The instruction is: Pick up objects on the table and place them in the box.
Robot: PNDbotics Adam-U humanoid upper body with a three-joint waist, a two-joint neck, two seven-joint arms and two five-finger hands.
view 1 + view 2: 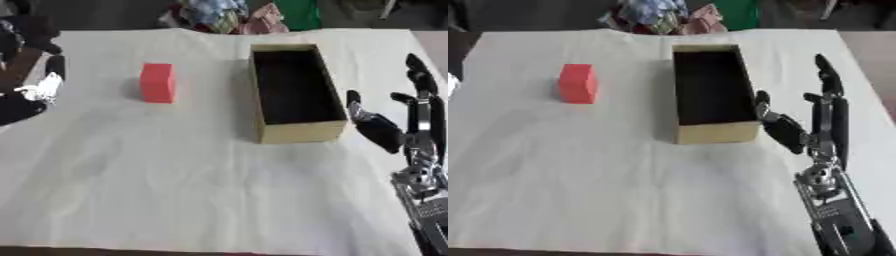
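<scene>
Red block (158, 83) stands on white table cover (175, 175), left of centre, about as wide as tall, one face toward camera. Well apart from box (297, 131). Box: tan cardboard, open top, dark inside, long axis runs near-to-far w/ slight tilt, short end wall faces camera. Nothing visible inside.

Right hand (815, 130) just beside box's near right corner, not touching it; fingers straight, spread, pointing level, away from camera, thumb toward box. Holds nothing.

Left hand (39, 90) at left edge, partly cut off; finger state: cannot tell. Well apart from block.
</scene>
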